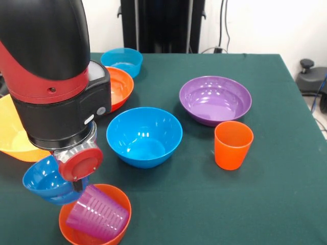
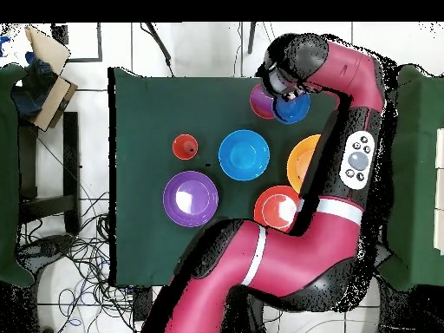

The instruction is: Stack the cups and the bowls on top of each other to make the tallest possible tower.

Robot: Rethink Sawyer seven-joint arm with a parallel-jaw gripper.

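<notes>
You have no tower yet; all but one of the pieces lie spread over the green table. In the front view, the large yellow-orange bowl sits at the left edge and the large orange-red bowl at upper left, both half hidden by the arm. The wide purple bowl is right of centre, the medium blue bowl at centre, and a teal bowl at the top. A small blue bowl hangs from the gripper at lower left beside the small orange bowl, which holds the purple cup tipped on its side. The orange cup stands upright at right.

All look like light, stiff, glossy plastic, so expect them to slip; you'd best pinch a rim wall. The gripper hangs over the lower-left cluster, its jaws closed on the small blue bowl.
</notes>
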